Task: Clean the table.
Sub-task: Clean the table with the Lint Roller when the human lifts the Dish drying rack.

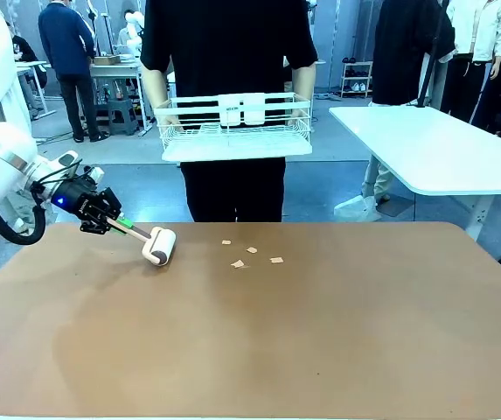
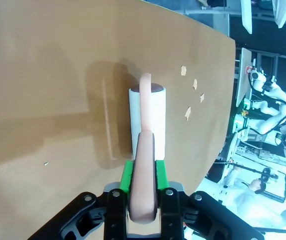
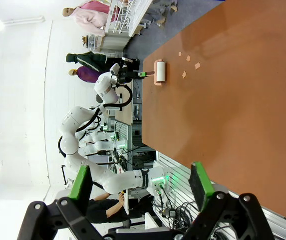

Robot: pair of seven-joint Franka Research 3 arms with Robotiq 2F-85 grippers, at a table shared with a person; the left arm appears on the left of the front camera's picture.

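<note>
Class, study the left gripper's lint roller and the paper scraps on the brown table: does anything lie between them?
Nothing visible does. Only bare table lies between the lint roller, held by the left gripper, and the scraps. The person's wire rack is held beyond the far edge, out of that path.

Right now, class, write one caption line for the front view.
Left pincer holds a lint roller on the brown table near scraps; a person holds a rack.
</note>
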